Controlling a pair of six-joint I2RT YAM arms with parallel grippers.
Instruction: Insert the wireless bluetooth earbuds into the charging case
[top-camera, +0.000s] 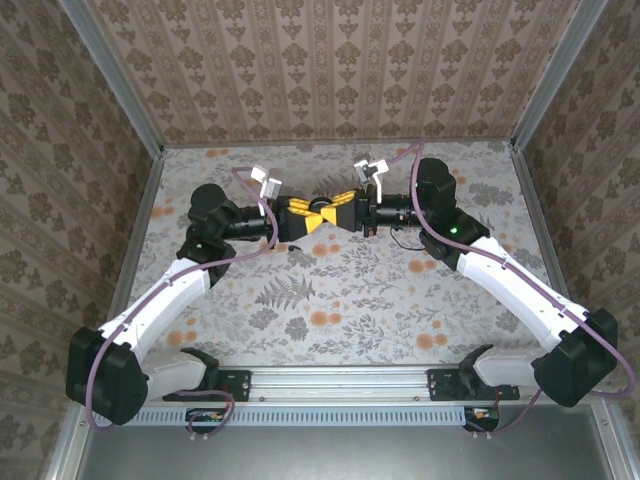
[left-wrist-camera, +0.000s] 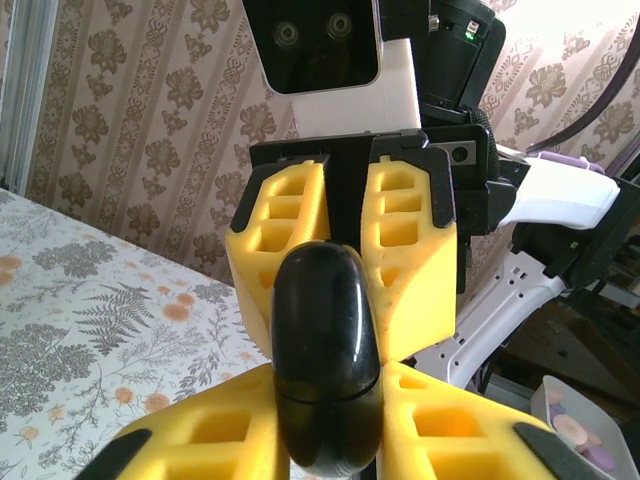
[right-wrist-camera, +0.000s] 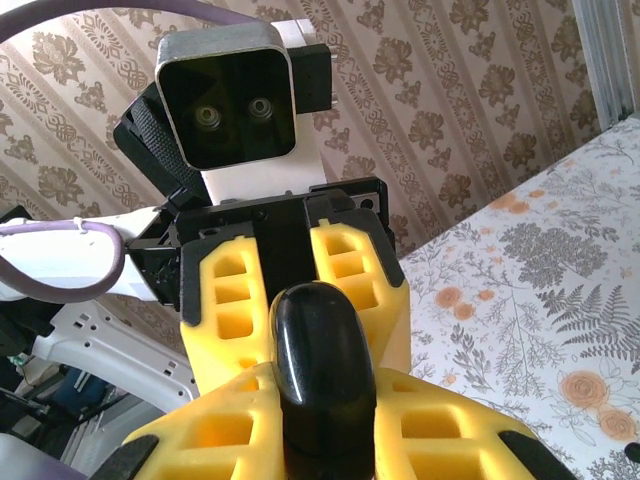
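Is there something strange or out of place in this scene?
One thing: the left gripper and the right gripper both clamp the same dark glossy charging case above the table, from opposite ends. Its lid seam looks closed, so probably nothing can go in yet. Nothing looks spilled or damaged.

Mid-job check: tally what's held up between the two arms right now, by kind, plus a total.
Black charging case, clamped by both: 1
Total: 1
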